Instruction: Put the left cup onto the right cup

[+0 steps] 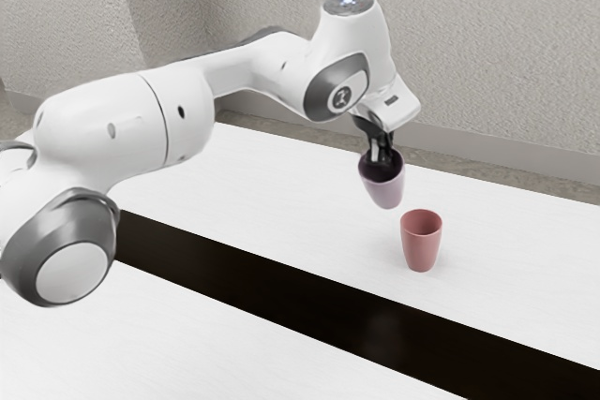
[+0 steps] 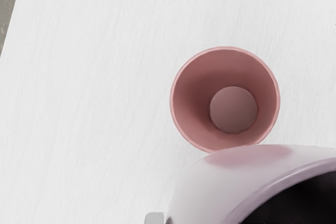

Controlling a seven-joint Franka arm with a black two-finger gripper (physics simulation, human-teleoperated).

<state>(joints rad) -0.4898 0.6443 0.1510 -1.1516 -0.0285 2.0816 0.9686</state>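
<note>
Exterior view, nearest first: the arm [image 1: 187,110] enters low at the exterior view's left, its big grey-capped joint closest to the camera. Its white links rise and stretch toward the exterior view's right over the counter [image 1: 281,194]. A dark band [image 1: 281,297] crosses the counter's near part under the arm. At the far end of the reach the wrist bends down, so the hand points at the counter with a slight lean.

The black jaws are pinching the rim of the lilac cup [image 1: 382,185], one finger inside its dark mouth and the other against the outer wall. That cup hangs below them, off the counter and a little tilted, mouth upward.

The rose cup [image 1: 421,240] stands upright on the counter, just beside and lower than the held cup, toward the exterior view's right. The two are apart.

From the wrist view, the lilac cup [image 2: 247,182] sits blurred right under the hand. Its wall overlaps the near edge of the rose cup [image 2: 224,98], whose open mouth and round inner bottom face the camera.

Beyond the counter lie a strip of floor [image 1: 487,161] and the pale textured wall [image 1: 487,35].
</note>
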